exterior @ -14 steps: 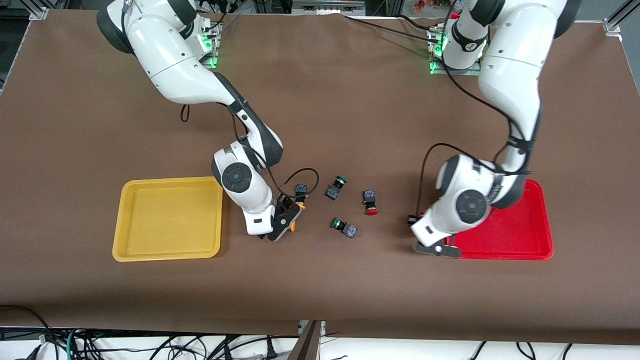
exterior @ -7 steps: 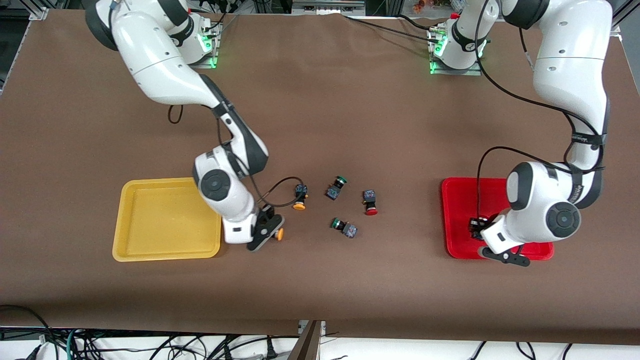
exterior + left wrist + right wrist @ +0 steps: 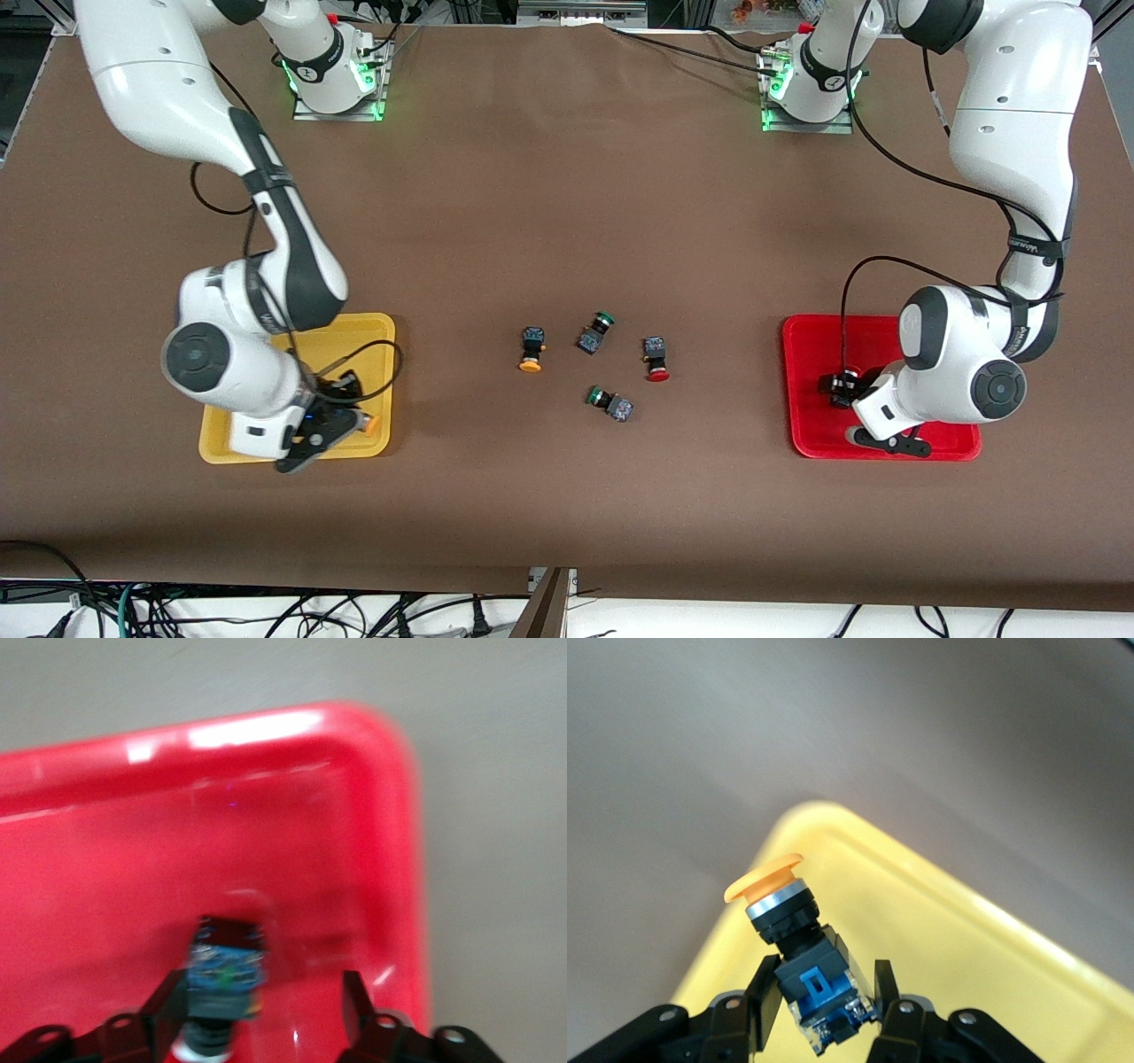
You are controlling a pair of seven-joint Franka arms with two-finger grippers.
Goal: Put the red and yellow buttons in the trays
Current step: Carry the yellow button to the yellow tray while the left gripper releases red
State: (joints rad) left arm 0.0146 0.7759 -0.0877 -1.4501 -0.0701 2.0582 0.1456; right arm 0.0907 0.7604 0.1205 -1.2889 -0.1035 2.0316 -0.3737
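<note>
Orange-capped button (image 3: 799,952) is hanging pinched in the right gripper (image 3: 330,424) directly over the yellow tray's (image 3: 379,330) near corner, while the left gripper (image 3: 261,1014) is standing spread around a red-capped button (image 3: 223,979) in the red tray (image 3: 802,390).

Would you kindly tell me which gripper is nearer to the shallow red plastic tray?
Left. The left gripper is over the shallow red plastic tray, jaws open. The right gripper is at the right arm's end of the table.

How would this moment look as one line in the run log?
right gripper: holds yellow button over yellow tray | left gripper: open, red button in red tray
</note>
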